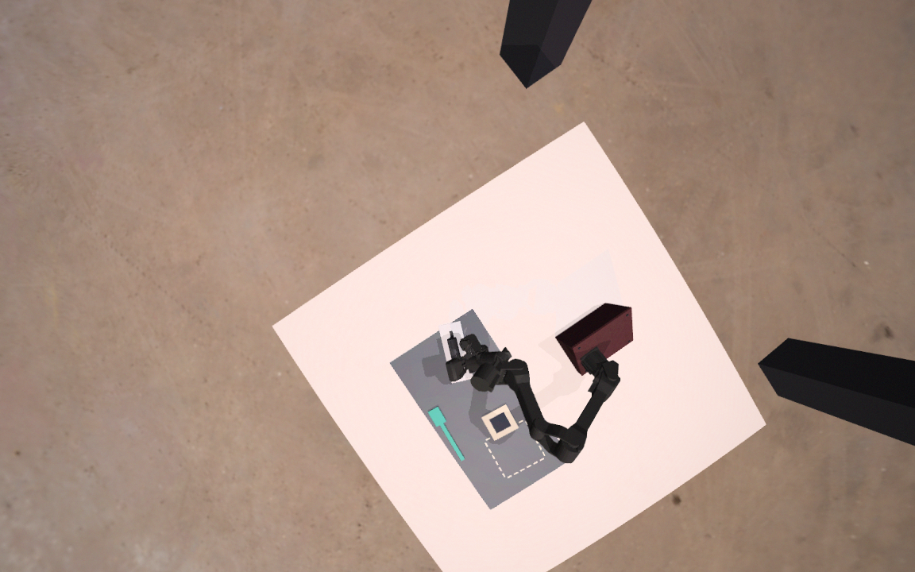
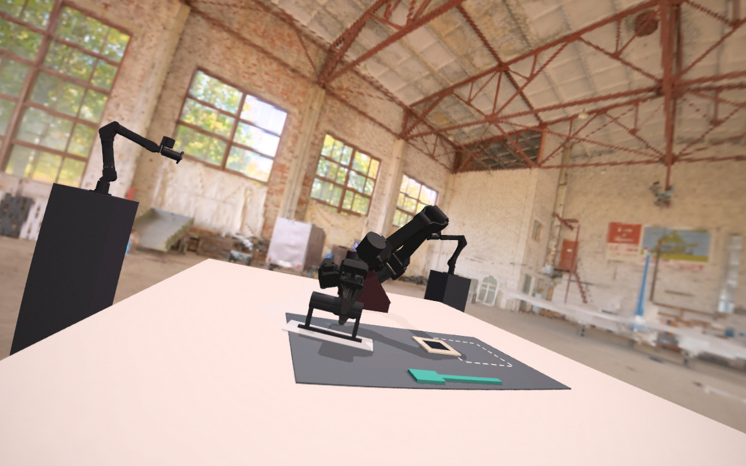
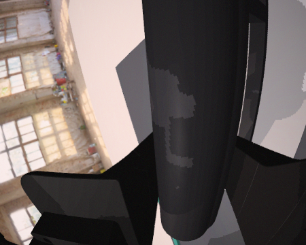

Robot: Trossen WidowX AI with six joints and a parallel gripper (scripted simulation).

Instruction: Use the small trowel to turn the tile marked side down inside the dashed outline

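The small trowel, with a white blade (image 1: 450,326) (image 2: 366,346) and a thick black handle (image 2: 322,300) (image 3: 190,85) on two posts, lies at a corner of the dark grey mat (image 1: 411,373) (image 2: 317,373). My gripper (image 2: 344,310) (image 3: 185,133) is shut on the handle from above, one finger on each side. The tile (image 1: 500,422) (image 2: 438,345) lies flat on the mat, its dark marked square up inside a cream border. It lies at the edge of the dashed outline (image 1: 507,477) (image 2: 511,366), mostly outside it.
A teal flat-bladed tool (image 1: 437,415) (image 2: 427,376) lies along the mat's edge. A dark red wedge block (image 1: 606,338) (image 2: 375,295) stands under my arm's base. Black pedestals (image 1: 866,391) (image 2: 74,260), some with arms, stand beyond the white table (image 1: 503,213) (image 2: 190,359).
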